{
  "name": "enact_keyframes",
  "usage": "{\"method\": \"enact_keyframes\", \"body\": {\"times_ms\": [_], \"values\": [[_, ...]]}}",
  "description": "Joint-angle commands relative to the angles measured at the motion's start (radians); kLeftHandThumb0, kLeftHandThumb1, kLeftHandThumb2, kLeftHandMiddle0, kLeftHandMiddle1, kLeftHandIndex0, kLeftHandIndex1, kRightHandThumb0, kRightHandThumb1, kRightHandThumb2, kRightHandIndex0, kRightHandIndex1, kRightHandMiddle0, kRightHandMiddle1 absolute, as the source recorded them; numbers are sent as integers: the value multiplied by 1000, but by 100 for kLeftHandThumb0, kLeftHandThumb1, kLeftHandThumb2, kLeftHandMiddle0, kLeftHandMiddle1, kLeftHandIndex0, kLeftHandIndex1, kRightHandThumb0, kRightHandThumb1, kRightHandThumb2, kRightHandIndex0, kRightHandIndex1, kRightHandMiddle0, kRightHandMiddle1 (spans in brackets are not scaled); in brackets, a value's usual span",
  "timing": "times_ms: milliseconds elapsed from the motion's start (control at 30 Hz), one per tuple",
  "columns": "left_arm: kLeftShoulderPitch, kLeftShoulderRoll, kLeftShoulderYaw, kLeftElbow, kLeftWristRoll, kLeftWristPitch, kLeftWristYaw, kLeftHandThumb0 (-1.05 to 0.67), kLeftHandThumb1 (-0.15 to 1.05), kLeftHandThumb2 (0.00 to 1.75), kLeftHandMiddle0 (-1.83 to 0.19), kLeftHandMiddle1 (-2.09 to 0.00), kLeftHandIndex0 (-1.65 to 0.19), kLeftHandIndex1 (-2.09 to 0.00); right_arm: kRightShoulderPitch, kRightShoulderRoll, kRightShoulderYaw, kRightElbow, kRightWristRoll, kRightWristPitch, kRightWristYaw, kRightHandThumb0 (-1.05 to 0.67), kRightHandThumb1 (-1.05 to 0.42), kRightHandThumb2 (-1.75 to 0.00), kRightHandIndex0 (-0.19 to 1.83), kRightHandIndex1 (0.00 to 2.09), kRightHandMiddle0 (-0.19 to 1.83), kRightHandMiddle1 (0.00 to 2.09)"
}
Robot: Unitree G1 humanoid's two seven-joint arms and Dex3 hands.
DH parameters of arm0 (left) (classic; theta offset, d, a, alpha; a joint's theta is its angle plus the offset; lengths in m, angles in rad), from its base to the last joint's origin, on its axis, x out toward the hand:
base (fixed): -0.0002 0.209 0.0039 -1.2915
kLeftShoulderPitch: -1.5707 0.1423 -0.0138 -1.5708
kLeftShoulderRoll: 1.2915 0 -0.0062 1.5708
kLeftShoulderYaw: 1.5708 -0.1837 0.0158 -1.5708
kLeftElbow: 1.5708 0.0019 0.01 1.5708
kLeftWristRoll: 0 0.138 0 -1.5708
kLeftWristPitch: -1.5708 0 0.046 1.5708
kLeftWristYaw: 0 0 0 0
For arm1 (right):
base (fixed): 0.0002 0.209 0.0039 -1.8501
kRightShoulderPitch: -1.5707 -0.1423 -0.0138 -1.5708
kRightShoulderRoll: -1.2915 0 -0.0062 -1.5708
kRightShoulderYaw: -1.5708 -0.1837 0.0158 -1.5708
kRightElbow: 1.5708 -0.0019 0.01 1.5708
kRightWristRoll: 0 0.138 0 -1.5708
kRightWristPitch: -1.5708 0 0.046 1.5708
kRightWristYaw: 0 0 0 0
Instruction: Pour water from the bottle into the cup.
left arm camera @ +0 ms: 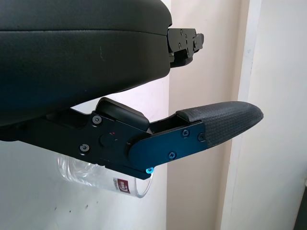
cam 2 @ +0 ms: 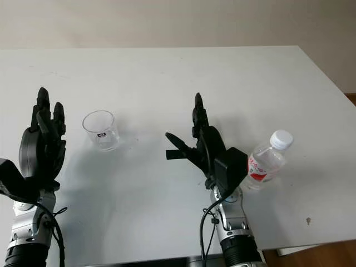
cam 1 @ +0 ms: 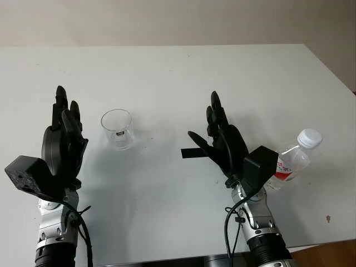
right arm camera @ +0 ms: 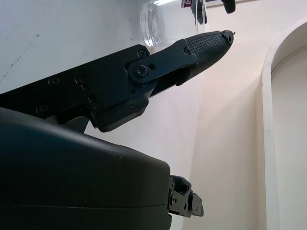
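My right hand (cam 1: 214, 142) open above desk (cam 1: 183, 78), holding nothing; bottle (cam 1: 292, 158) just beside wrist, capped. Risk: forearm knocks bottle over on reach. Left hand (cam 1: 64, 133) open near cup (cam 1: 117, 129); careless sweep could tip cup.

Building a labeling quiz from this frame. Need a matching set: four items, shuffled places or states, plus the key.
Items:
1. cup
2. bottle
3. left hand
4. right hand

Descriptions:
A. open, between cup and bottle
B. upright and empty, mid-table
C. white cap on, at the robot's far right
D. open, just outside the cup on the robot's left

Pairs: 1-B, 2-C, 3-D, 4-A
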Motion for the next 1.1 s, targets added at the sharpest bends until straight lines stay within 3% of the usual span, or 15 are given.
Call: {"method": "enact_keyframes", "body": {"times_ms": [0,167,500,833,1067], "values": [[-12,-7,-4,-1,-6,-11,-5,-91,105,71,18,-38,5,0,-13,-3,-2,-9,5,3,1,-91,-96,-5,-19,0,-19,0],[-16,-19,-12,-6,-7,-2,4,-90,105,70,19,-47,3,0,-13,-8,-5,-7,10,7,6,-89,-96,-5,-19,0,-19,0],[-30,-20,-16,51,-3,-42,-17,-90,105,71,19,-38,7,0,-14,-37,15,-93,-5,-15,38,-90,-97,-6,-19,0,-19,0],[-37,-28,-31,63,1,-48,-13,-88,105,74,19,-39,7,0,-9,-140,-12,-433,130,146,174,-95,-96,-5,-19,0,-19,0],[-48,-43,-35,81,1,-56,-7,-88,105,72,19,-44,3,0,-86,-278,-86,-592,329,312,326,-92,-96,-5,-19,0,-19,0]]}}
